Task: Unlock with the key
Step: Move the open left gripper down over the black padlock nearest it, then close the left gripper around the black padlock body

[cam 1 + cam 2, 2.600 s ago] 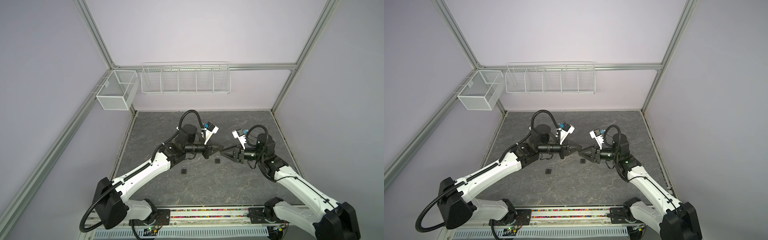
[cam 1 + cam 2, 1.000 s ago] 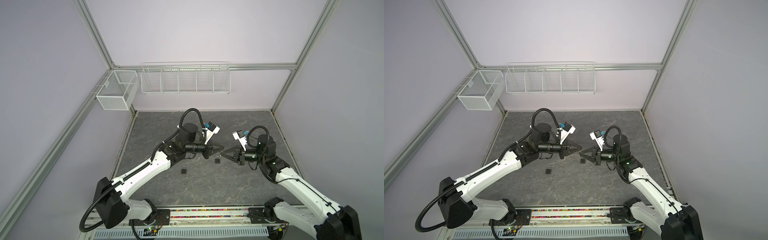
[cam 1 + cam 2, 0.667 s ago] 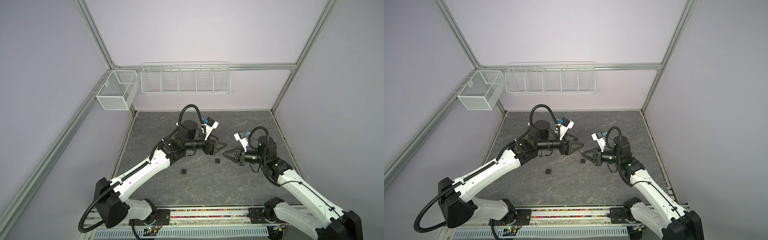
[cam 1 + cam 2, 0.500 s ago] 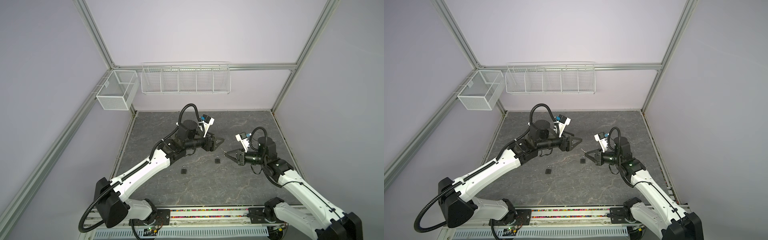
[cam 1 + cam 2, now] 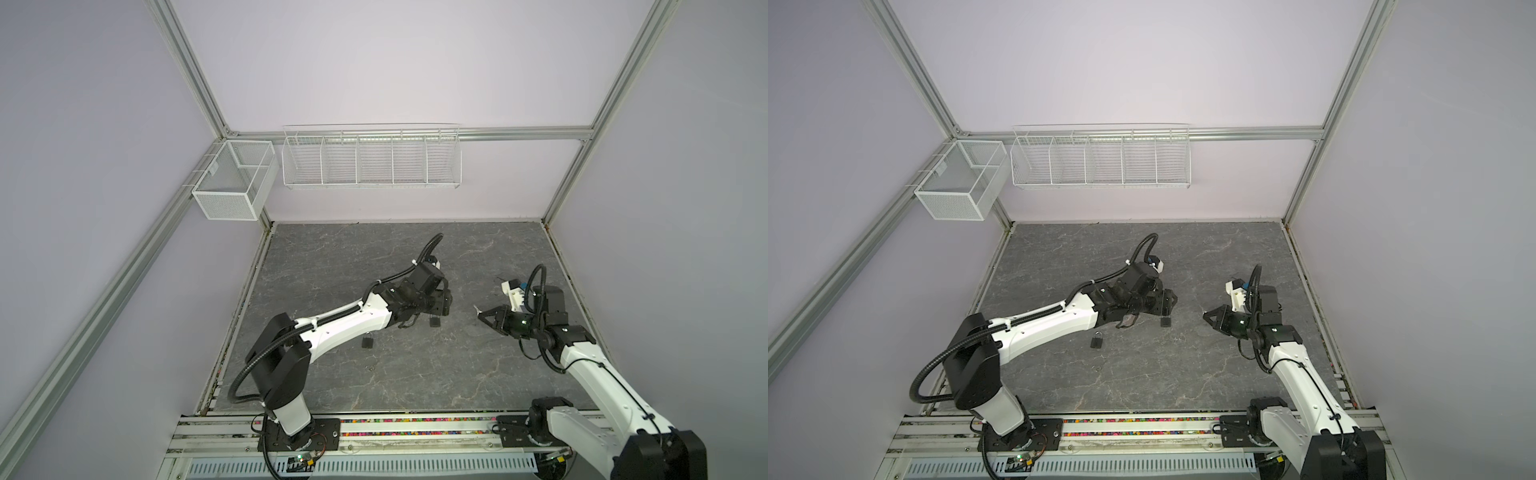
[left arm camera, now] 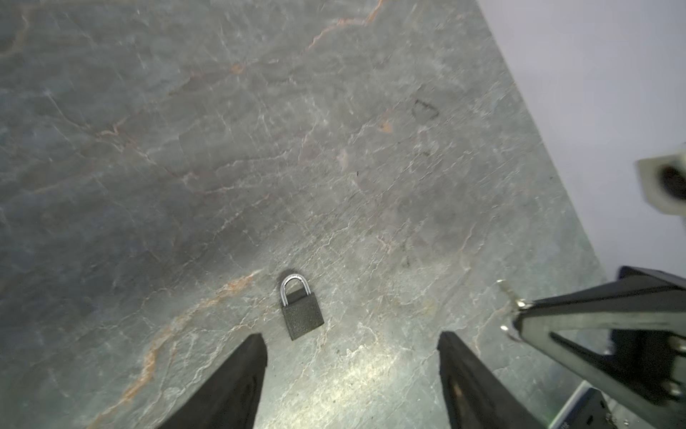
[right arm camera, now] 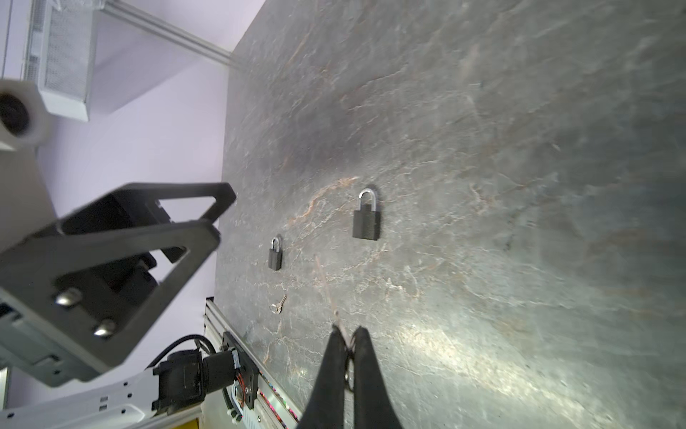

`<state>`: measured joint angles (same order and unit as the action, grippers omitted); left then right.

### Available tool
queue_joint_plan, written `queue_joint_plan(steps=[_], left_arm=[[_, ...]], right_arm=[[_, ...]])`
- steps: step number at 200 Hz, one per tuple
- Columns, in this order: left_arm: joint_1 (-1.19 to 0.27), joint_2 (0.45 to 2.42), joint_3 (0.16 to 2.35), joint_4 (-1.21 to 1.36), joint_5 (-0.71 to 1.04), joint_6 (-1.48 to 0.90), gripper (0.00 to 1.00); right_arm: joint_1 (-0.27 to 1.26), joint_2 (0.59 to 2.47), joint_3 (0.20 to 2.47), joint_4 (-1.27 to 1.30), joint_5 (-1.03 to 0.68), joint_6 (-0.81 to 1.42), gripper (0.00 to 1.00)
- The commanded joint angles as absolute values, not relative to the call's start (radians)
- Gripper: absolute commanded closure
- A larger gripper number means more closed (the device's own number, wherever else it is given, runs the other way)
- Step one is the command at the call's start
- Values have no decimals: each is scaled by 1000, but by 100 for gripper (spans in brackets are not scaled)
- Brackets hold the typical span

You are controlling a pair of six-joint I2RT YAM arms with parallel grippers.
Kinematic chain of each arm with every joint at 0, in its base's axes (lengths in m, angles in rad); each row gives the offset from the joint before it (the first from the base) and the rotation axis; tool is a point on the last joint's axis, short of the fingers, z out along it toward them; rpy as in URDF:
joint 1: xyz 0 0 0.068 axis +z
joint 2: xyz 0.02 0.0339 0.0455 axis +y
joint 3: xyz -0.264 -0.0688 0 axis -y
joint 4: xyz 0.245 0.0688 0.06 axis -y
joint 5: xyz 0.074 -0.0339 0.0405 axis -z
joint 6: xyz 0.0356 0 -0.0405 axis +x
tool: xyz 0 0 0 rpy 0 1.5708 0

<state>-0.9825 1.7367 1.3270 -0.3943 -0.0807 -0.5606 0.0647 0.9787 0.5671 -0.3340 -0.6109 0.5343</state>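
While the left gripper [image 6: 352, 340] is hovering with jaws spread above a padlock [image 6: 301, 314] lying near the middle of the tabletop [image 6: 148, 148], the right gripper [image 7: 347, 332] is clamping a small key [image 6: 510, 293], nearer the right edge.

A padlock [image 5: 435, 322] lies just beside the left tool [image 5: 441, 308], a second padlock [image 5: 367, 342] near its forearm.

I work in a robotics lab cell: plain lilac panels [image 5: 395, 62] set in aluminium framing [image 5: 200, 83] wall off my stone-patterned tabletop [image 5: 415, 374]. White wire baskets [image 5: 371, 158] hang above its back edge. A slotted rail [image 5: 415, 432] runs along its front edge.
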Motion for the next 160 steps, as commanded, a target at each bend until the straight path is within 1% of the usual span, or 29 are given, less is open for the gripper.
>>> queue_joint_plan(steps=[1,11,26,73,123,160], left_arm=[[-998,1816,1413,-501,-160,-617,27],[-1009,1864,1452,-541,-184,-618,28],[-1018,1936,1512,-609,-217,-632,35],[-1034,2064,1589,-681,-268,-712,35],[-1050,2128,1621,-707,-265,-751,36],[-1063,2148,1629,-700,-283,-764,39]], right_arm=[[22,963,557,-387,-565,550,94],[12,969,558,-395,-556,543,94],[7,979,567,-412,-539,527,94],[5,1003,562,-414,-547,510,94],[3,1015,549,-396,-551,507,94],[3,1027,543,-383,-562,508,94]])
